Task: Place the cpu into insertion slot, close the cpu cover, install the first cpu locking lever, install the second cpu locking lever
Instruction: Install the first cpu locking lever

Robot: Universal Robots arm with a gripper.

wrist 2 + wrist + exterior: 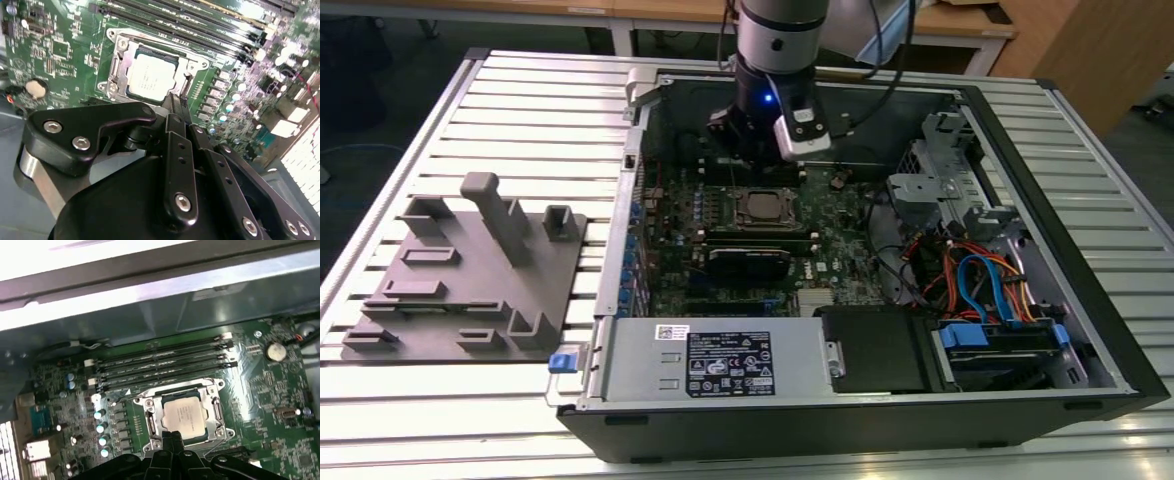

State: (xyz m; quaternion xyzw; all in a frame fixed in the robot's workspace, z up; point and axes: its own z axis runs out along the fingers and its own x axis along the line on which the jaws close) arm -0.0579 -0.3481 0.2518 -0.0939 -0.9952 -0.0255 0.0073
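**Now: chip seated, frame down, closed fingers above the socket**

The insertion slot (758,209) sits on a green motherboard (270,405) inside an open black computer case (1107,340). Everything below is placed from that slot.

The cpu (184,415) lies flat inside it. It is a small square with a smooth, pale silvery metal top, seen in both wrist views (151,76). The cpu cover (151,420) is a thin, shiny stamped metal frame. It lies down around the chip, whose top shows through the square window. Thin metal rods run along the frame's sides, and I cannot tell whether they are latched.

The gripper (173,436) is matte black with silver screw heads, and it hangs from the grey arm (781,40). Its two narrow fingers are pressed together with nothing visible between them. The tips (173,100) hover above the slot, touching nothing.

Beside the slot run long, narrow black memory slots (165,360), parallel to its edge. A round silver coin cell (275,351) lies farther off on the board. A row of small cylindrical capacitors (102,427) with bright tops stands beside the slot.

In the exterior view a grey sheet-metal power supply box (707,365) sits nearer the camera than the slot. Blue and orange cables (981,280) are bundled toward the exterior view's right. Outside the case, toward the exterior view's left, a grey moulded fixture (467,280) with upright posts rests on the ribbed aluminium table (507,100).
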